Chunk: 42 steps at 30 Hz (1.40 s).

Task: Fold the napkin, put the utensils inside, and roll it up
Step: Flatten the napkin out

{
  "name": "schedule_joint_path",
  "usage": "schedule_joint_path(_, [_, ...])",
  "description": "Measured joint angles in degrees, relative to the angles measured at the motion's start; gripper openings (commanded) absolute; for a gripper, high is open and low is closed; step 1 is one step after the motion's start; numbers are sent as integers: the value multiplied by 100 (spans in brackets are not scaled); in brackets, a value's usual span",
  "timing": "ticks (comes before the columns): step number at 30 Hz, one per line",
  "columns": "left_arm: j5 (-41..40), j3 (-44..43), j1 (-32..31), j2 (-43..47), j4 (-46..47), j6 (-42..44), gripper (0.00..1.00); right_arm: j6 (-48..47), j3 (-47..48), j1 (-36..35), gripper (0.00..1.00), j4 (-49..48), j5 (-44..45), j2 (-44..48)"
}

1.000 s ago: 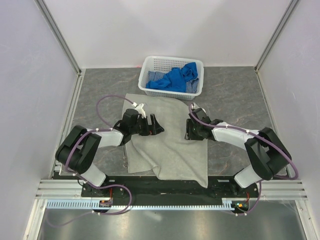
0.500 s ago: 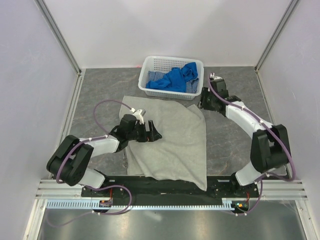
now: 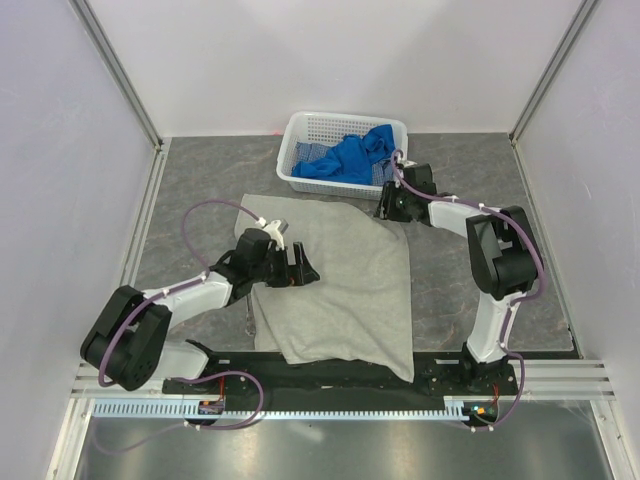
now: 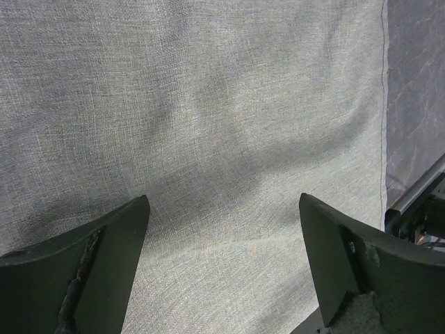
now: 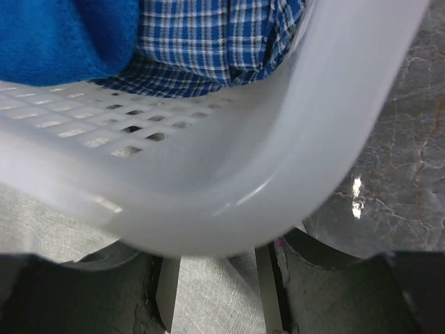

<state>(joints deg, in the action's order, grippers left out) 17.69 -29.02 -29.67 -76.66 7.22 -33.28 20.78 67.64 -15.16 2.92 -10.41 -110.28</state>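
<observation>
The grey-beige napkin (image 3: 340, 280) lies spread mostly flat on the table in front of the basket. My left gripper (image 3: 298, 268) hovers open over its left half, and the left wrist view shows only cloth (image 4: 222, 139) between the wide-apart fingers. My right gripper (image 3: 385, 208) sits low at the napkin's far right corner, against the basket. In the right wrist view its fingers stand apart with napkin cloth (image 5: 215, 299) lying between them. The fork (image 3: 249, 315) lies on the table along the napkin's left edge, partly hidden by my left arm.
The white plastic basket (image 3: 300, 150) stands at the back with bright blue cloths (image 3: 350, 158) in it. Its corner (image 5: 208, 195) fills the right wrist view, with a blue checked cloth (image 5: 208, 42) inside. White walls and metal rails enclose the table.
My right gripper swung from the napkin's right middle out to its far right corner by the basket, and that corner still lies turned in. My left gripper shifted slightly nearer.
</observation>
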Motion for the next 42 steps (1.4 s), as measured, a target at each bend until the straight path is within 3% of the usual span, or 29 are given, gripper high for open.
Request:
schedule_joint_path(16, [-243,-483,0,291,-560,131,97,192,-94,302,51,55,1419,-24])
schedule_joint_path(28, [-225,-1287,11,382,-1084,334,99,-507,-57,872,54,223,866,107])
schedule_joint_path(42, [518,-2260,492,1145,-2535,750,100,-1268,339,1235,54,367,837,-92])
